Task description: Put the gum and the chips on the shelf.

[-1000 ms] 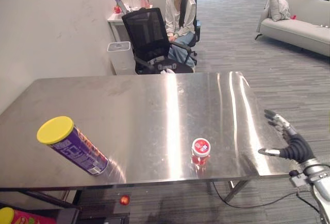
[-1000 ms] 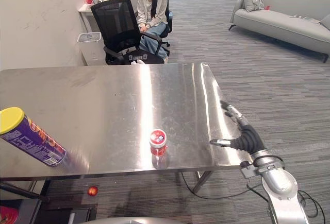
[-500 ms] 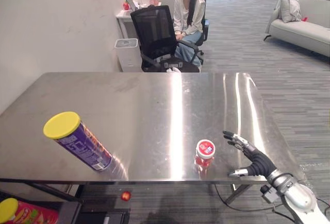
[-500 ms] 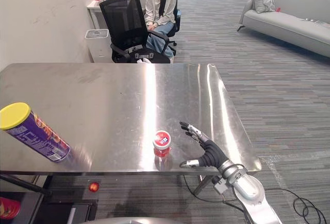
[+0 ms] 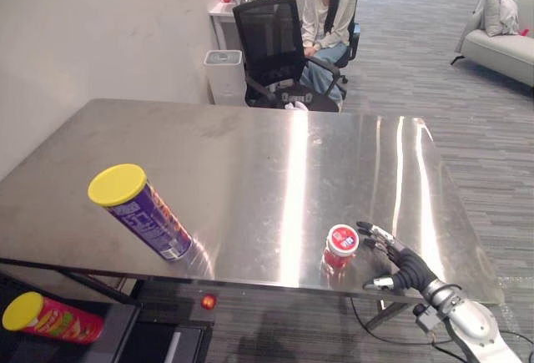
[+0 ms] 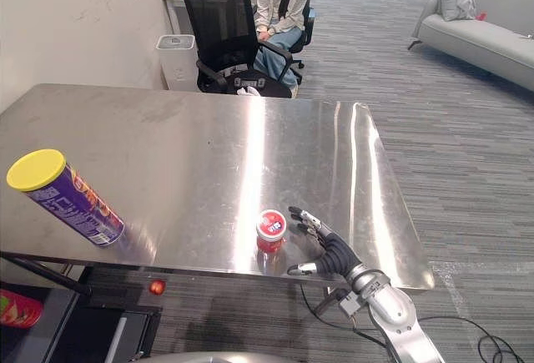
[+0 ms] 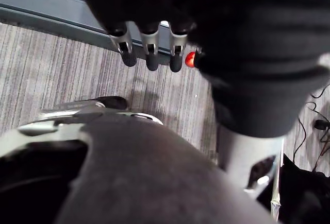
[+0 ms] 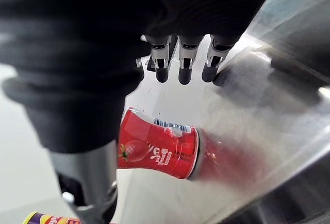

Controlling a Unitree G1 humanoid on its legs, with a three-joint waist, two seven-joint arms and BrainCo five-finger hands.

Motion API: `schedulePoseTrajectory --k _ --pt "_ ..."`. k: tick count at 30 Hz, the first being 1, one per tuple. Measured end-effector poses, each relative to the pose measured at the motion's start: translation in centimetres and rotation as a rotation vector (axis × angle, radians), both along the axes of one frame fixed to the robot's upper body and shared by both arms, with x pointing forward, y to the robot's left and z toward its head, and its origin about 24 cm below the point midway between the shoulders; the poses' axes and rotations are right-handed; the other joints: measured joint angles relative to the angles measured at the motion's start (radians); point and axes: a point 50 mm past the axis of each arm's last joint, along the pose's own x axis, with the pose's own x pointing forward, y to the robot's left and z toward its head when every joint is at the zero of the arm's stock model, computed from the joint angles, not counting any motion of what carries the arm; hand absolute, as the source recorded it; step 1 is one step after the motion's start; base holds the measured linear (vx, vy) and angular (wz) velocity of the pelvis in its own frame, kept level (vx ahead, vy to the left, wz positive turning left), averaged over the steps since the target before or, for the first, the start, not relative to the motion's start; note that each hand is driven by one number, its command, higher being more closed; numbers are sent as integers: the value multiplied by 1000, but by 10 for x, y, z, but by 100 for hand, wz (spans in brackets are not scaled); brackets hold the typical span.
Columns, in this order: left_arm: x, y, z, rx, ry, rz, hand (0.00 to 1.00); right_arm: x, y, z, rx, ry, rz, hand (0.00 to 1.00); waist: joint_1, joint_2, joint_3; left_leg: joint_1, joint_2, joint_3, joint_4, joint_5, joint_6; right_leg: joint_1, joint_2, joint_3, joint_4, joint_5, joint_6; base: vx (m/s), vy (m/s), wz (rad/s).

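The gum (image 5: pixel 342 244), a small red canister with a white lid, stands near the steel table's (image 5: pixel 250 154) front edge. My right hand (image 5: pixel 402 264) hovers just to its right, open, with fingers spread towards it and a small gap left. In the right wrist view the gum (image 8: pixel 160 149) lies between the straight fingers (image 8: pixel 180 64) and the thumb (image 8: pixel 87 183), ungripped. The chips (image 5: pixel 142 213), a purple can with a yellow lid, stand at the table's front left. My left hand's fingers (image 7: pixel 149 54) hang relaxed over the floor.
A red can with a yellow lid (image 5: pixel 50 320) stands on a dark low platform (image 5: pixel 117 338) below the table's left front. A small red ball (image 5: pixel 208 301) is on the carpet underneath. Beyond the table are a black office chair (image 5: pixel 271 42), a seated person (image 5: pixel 329 8) and a white bin (image 5: pixel 224 75).
My right hand came in from beyond the table's right edge to over the table, close beside the gum. The camera has shifted too. The gum and chips have stayed put.
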Motion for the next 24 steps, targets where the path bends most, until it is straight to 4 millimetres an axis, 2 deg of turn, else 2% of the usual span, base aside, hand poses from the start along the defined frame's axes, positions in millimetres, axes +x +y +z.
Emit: schedulePoseTrajectory --k 21,22,24 --pt "0 3 1 5 -5 23 0 16 -5 -4 69 -15 -139 0 1 -5 4 -2 -5 -59 -51 45 0 14 1 -57 -3 -2 -4 -8 -3 8" --pt "1 2 1 3 -10 41 0 24 -9 -4 70 -29 -174 0 3 -1 10 -6 -6 -76 -60 57 1 16 1 -73 -3 -3 -4 1 -2 3" --pt "1 2 0 3 -10 41 0 24 -9 -4 70 -29 -174 0 3 -1 10 -6 -6 -76 -60 57 1 16 1 -73 -3 -3 -4 0 0 0"
